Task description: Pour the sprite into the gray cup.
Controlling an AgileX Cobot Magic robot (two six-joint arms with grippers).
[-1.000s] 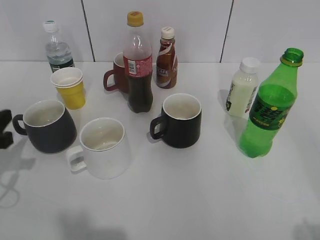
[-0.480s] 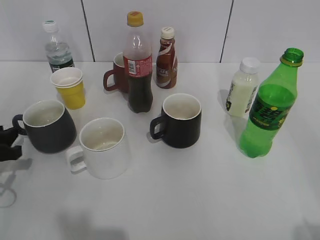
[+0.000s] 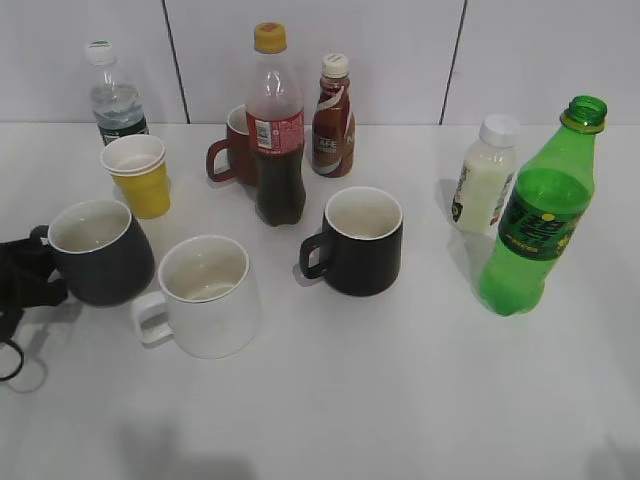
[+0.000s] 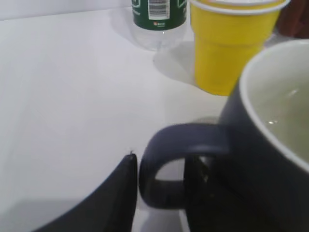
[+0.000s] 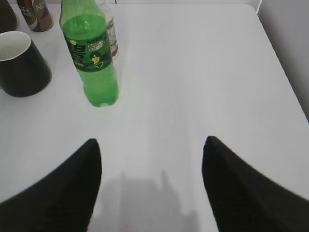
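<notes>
The squat charcoal-gray mug with a white inside point(image 3: 98, 252) stands upright on the white worktop point(image 3: 400, 400), at the left end of the group of cups. The left gripper point(image 4: 159, 193) has its black fingers point(image 4: 108, 203) spread around the mug's loop handle point(image 4: 176, 162), one outside the loop and one between handle and body. The tall translucent green plastic bottle point(image 3: 540, 215), capped, stands upright well to the right of the mug. The right gripper point(image 5: 152, 186) hangs near the bottle, fingers point(image 5: 63, 186) spread wide and holding nothing.
</notes>
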